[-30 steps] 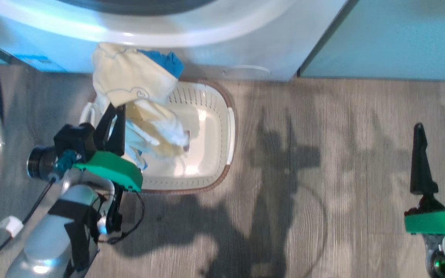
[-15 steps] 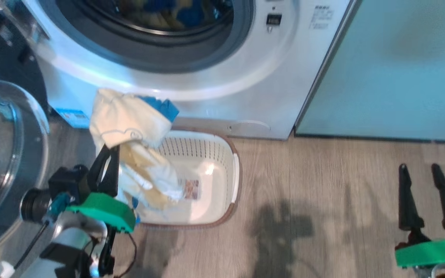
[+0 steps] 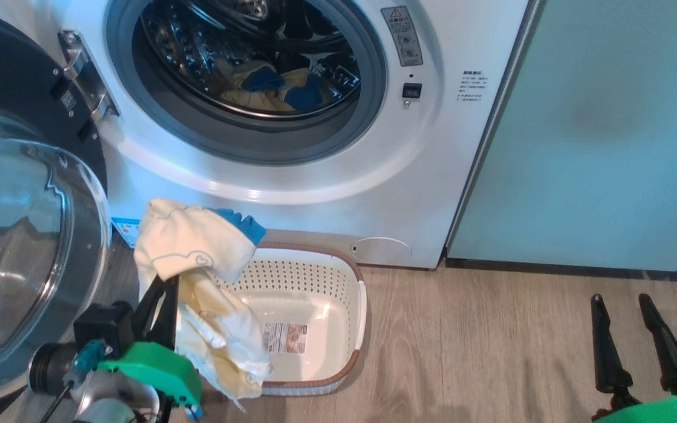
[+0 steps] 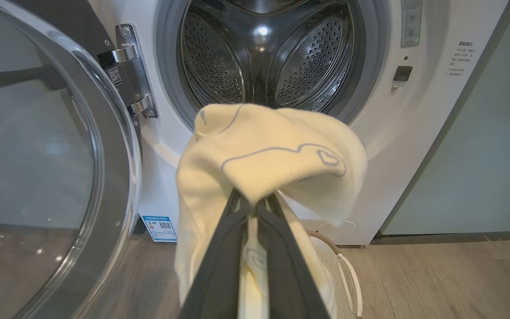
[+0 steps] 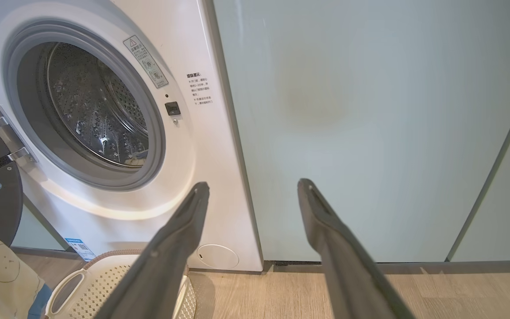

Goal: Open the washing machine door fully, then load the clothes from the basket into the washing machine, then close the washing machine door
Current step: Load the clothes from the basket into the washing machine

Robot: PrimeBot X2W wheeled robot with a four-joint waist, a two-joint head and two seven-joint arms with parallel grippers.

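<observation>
Grey wood-look floor [image 3: 491,352]; the basket [image 3: 303,276] sits on it, just before the washing machine [image 3: 432,194].

Left claw [image 3: 164,283] clamped tight; right claw [image 3: 620,299] fingers spread wide.

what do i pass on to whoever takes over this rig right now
Left pincer shut on a pale yellow garment, held above the basket in front of the washer.
Right pincer open, empty, low on the right.
Door open on the left; some clothes lie in the drum.
Done: door open, part of the load in.
Left: load this garment, check the basket, close the door.
</observation>
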